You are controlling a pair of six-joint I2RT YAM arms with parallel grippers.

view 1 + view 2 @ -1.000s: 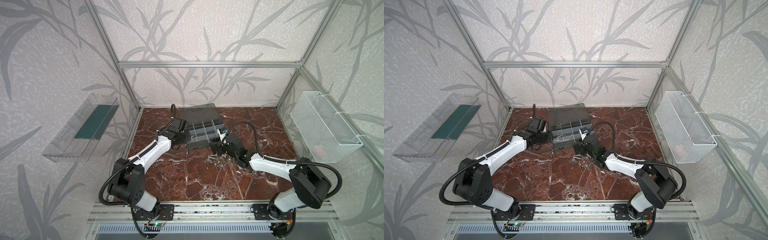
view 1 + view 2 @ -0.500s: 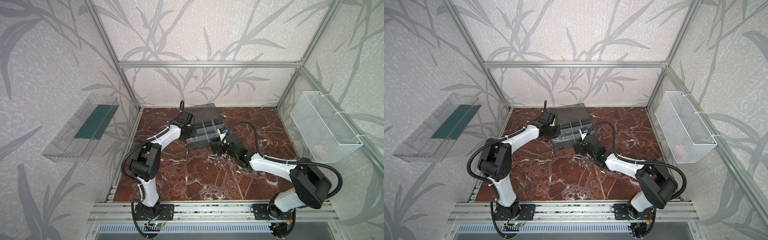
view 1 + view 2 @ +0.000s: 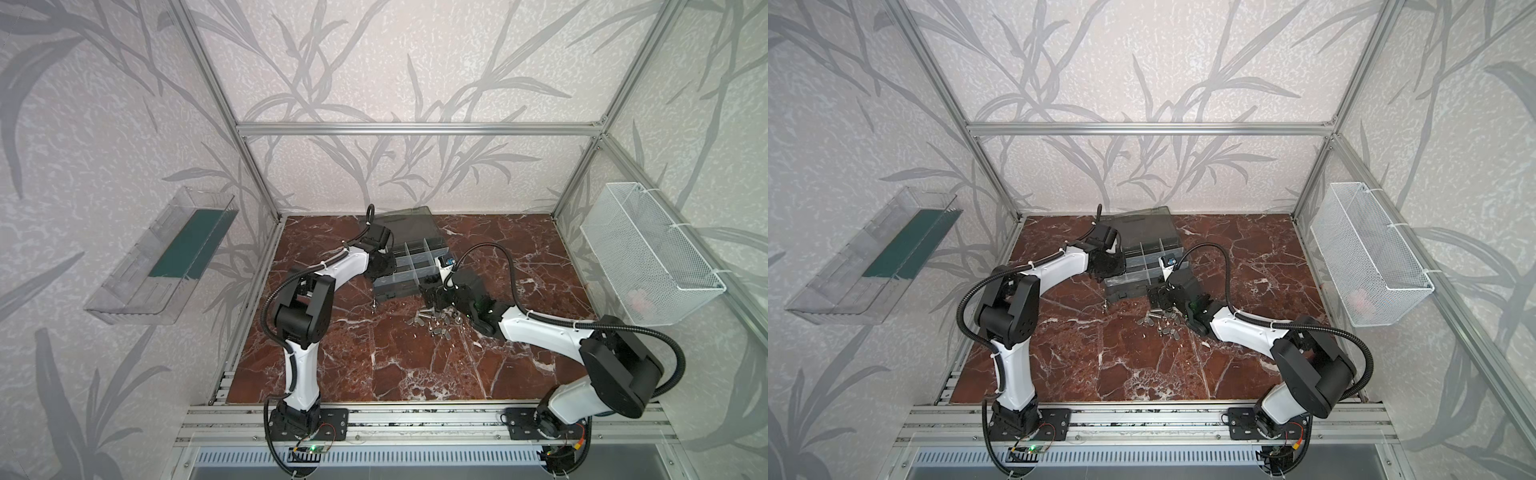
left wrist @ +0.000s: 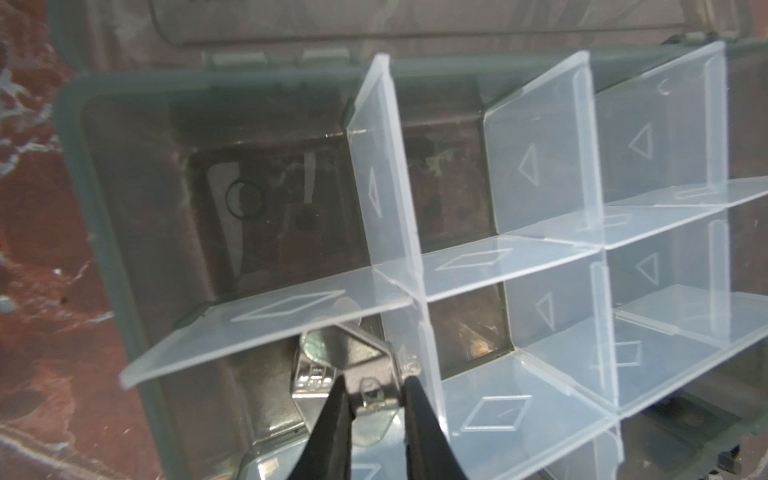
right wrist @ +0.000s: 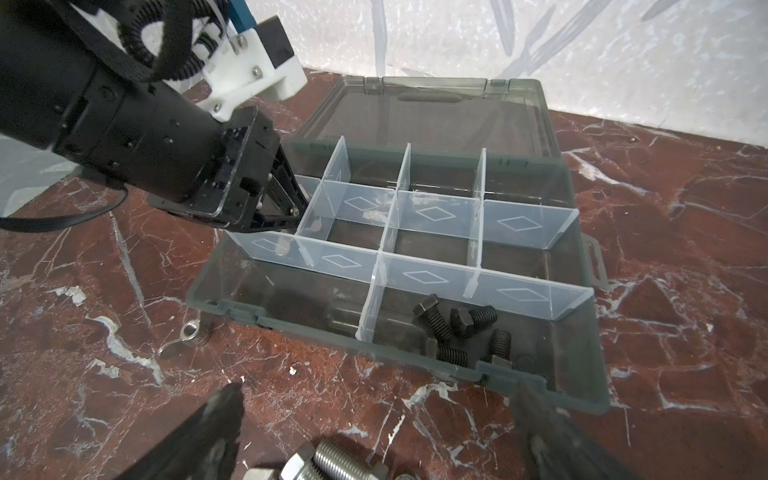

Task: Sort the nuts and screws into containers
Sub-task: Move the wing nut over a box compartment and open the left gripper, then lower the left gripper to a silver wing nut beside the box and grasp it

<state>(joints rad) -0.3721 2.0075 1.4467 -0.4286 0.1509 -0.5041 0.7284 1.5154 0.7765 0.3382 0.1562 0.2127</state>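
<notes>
The left gripper (image 4: 376, 386), reaching into the organizer case (image 3: 395, 291) from its 9 o'clock side, was slightly open around a silver wing nut (image 4: 328, 365) low inside an edge compartment (image 4: 232, 374). Black bolts (image 5: 457, 328) lay in the corner compartment (image 5: 536, 332) at the case's 5 o'clock. Just beyond that corner, the right gripper (image 3: 435, 300), jaws spread wide, hovered over loose fasteners (image 3: 436, 322) on the marble table (image 3: 374, 365).
</notes>
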